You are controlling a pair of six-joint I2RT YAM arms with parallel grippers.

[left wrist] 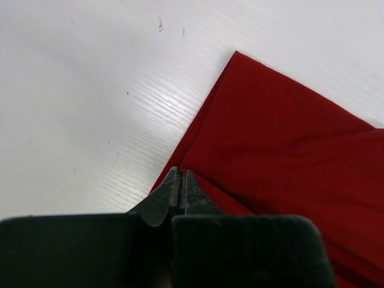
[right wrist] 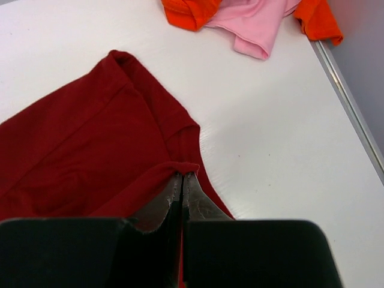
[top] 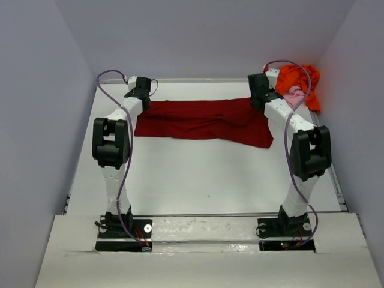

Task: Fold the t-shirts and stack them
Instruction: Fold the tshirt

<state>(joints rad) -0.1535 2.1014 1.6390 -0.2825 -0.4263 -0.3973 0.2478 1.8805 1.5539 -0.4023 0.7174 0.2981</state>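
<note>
- The crimson t-shirt (top: 201, 122) lies spread wide across the far half of the white bench (top: 204, 180), soft matte cloth with shallow wrinkles and a doubled hem.
- The left claw (left wrist: 181, 180) is pinched shut on the shirt's left edge, with bare, faintly ribbed bench open beyond that edge.
- The right claw (right wrist: 182, 180) is closed tight on a raised tuck of cloth at the shirt's right edge.
- Right of the shirt and well apart from it, the orange t-shirt (top: 298, 81) and the pink t-shirt (top: 294, 97) sit crumpled together against the bench's metal side rail (right wrist: 348, 96).
- Nearer the arm bases than the shirt, the bench is bare.
</note>
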